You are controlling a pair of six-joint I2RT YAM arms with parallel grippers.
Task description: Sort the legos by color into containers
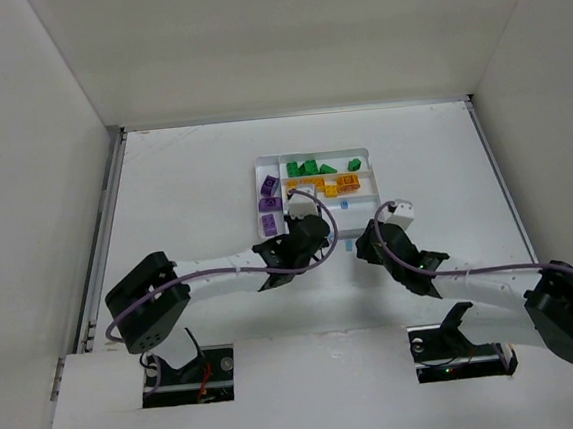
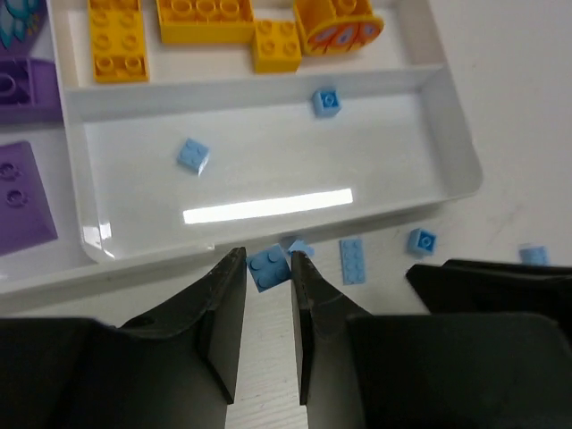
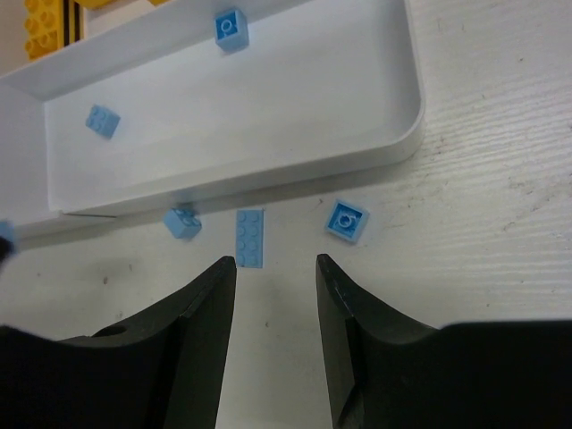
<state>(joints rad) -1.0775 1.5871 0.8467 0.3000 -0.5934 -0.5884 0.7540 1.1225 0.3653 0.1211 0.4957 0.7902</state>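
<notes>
Top external: white table (image 1: 183,173) boxed in by white walls (image 1: 281,34).
Left gripper (image 2: 268,257) pinches a light-blue brick (image 2: 265,270) beside the tray (image 2: 393,152); right gripper (image 3: 275,264) gapes partway, holding nothing, over the scuffed table.

No text, number, brand or label can be read in any view. The only print is decoration. There is a red-and-blue pattern on a curved yellow-orange lego (image 2: 338,27) in the middle long section of the tray (image 2: 451,143), towards its right end. There is also a turquoise-and-white pattern on a purple piece (image 2: 18,18), cut off at the top-left corner of the left wrist view. Neither forms letters. Any marks on the studs are too small to tell
</notes>
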